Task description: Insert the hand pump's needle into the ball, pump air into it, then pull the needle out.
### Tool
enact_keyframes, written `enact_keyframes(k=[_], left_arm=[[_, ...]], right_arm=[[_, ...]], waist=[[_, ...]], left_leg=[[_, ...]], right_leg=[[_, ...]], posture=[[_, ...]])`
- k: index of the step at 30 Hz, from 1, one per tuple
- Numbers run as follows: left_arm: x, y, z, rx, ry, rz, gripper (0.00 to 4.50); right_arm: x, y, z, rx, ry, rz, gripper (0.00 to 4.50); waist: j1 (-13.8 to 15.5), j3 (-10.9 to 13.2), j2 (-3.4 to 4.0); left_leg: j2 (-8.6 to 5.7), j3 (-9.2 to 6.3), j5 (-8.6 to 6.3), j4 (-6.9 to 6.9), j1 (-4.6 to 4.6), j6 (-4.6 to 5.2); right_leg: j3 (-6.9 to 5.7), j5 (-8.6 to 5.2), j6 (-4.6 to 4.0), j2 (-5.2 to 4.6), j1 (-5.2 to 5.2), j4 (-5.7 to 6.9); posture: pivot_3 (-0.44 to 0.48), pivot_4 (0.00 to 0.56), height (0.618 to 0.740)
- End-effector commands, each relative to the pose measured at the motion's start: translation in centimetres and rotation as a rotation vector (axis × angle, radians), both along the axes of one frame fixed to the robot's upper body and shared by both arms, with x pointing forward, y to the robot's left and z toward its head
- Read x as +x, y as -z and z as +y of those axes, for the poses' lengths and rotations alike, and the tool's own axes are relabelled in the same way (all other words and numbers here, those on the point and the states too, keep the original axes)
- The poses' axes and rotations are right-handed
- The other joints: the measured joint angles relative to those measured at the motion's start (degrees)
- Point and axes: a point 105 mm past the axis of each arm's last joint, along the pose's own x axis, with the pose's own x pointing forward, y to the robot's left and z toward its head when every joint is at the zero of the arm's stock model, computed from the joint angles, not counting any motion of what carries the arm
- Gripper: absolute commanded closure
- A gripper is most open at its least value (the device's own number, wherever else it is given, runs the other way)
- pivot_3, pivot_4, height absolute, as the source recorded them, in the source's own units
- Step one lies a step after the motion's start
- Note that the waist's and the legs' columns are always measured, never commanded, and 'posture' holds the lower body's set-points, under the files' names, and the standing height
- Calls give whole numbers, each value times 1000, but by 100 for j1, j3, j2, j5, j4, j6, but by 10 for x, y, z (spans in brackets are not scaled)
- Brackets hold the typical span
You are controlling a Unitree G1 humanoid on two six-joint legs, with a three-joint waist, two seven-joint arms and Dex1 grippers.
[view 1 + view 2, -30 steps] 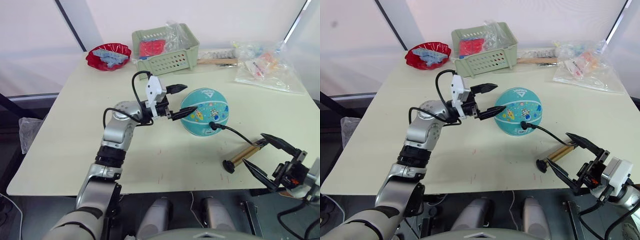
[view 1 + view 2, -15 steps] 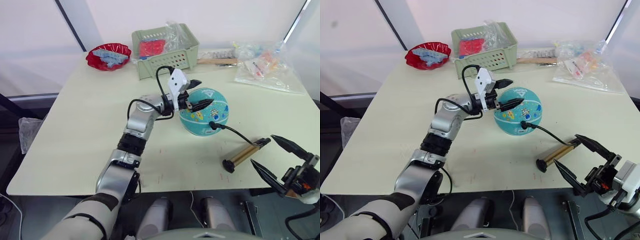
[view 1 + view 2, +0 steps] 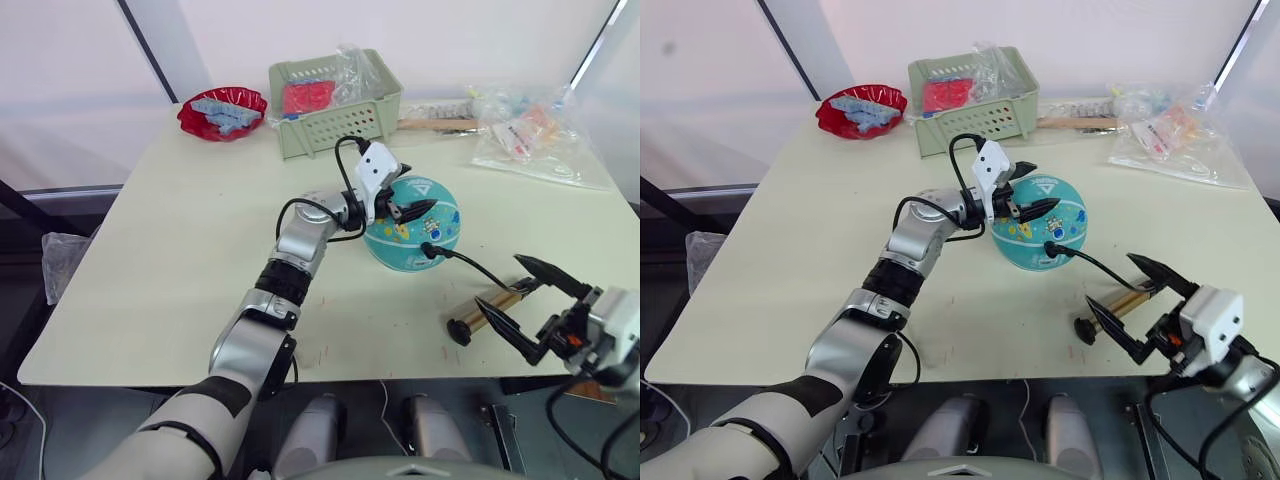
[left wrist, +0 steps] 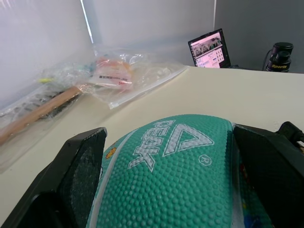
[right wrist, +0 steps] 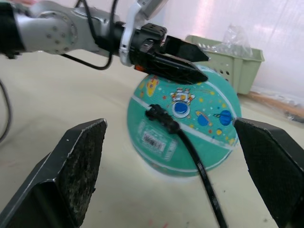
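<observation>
The teal ball (image 3: pixel 414 236) with cartoon prints rests mid-table. My left gripper (image 3: pixel 416 193) is open, its two fingers spread over the ball's upper left side; the left wrist view has the ball (image 4: pixel 180 171) between them. A black fitting (image 3: pixel 431 250) sits against the ball's front, so the needle itself is hidden. From it the thin black hose (image 3: pixel 478 270) runs to the bronze hand pump (image 3: pixel 492 306), which lies on the table. My right gripper (image 3: pixel 502 286) is open above the pump and points at the ball (image 5: pixel 190 128).
A green basket (image 3: pixel 335 100) and a red bowl (image 3: pixel 222 112) stand at the back. Plastic bags (image 3: pixel 530 135) and a wooden stick (image 3: pixel 435 123) lie back right. The table's front edge (image 3: pixel 380 372) runs just below the pump.
My left gripper has reached right from beside the ball onto its upper side. My right gripper has shifted only slightly over the pump. The ball and pump have stayed put.
</observation>
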Motion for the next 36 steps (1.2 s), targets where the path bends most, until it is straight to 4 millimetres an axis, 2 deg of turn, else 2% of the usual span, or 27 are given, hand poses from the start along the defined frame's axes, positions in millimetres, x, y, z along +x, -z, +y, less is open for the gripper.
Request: enact_keyframes(k=[1, 8, 20, 23, 24, 26, 31, 36], left_arm=[[0, 28, 0, 62, -25, 56, 0], [0, 31, -5, 45, -41, 70, 0], [2, 32, -8, 37, -53, 74, 0], [2, 33, -8, 36, -56, 74, 0], [2, 34, -8, 37, -57, 74, 0], [3, 35, -7, 41, -68, 75, 0], [7, 41, -3, 60, -117, 84, 0], [9, 51, -2, 78, -162, 88, 0]], right_arm=[[15, -2, 18, -154, 7, -33, 33], [44, 1, 31, -373, 38, -72, 33], [68, 13, 45, -698, 29, -199, 33], [69, 10, 48, -721, 33, -244, 787], [70, 9, 47, -725, 39, -252, 1166], [70, 11, 45, -745, 38, -254, 2258], [69, 9, 47, -741, 32, -273, 4443], [65, 3, 48, -727, 30, -313, 4440]], waist=[[13, -2, -1], [66, -7, -6], [66, -10, -9], [68, -10, -9], [67, -10, -9], [68, -10, -10], [67, -11, -11], [69, -11, -11]], left_leg=[[1, 0, 1, 0, 1, -1], [-2, -3, 2, 3, -3, -3], [-4, -7, 7, 7, -2, -8], [-4, -8, 8, 8, -2, -11], [-4, -8, 10, 8, -2, -14], [-4, -8, 10, 8, -2, -15], [-4, -9, 11, 8, -1, -14], [-4, -9, 22, 8, -1, -11]], right_leg=[[0, 0, 0, 1, 1, 1], [-3, 2, -2, 0, 1, 1], [-8, 6, 2, 0, 4, 1], [-8, 6, 2, -1, 4, 1], [-8, 6, 2, -1, 4, 1], [-8, 6, 2, -1, 4, 1], [-8, 11, 2, 0, 5, 1], [-8, 20, 6, 0, 7, 1]], posture=[[0, 150, 737], [0, 150, 737], [0, 150, 737], [0, 150, 737], [0, 150, 737], [0, 150, 737], [0, 150, 737], [0, 150, 737]])
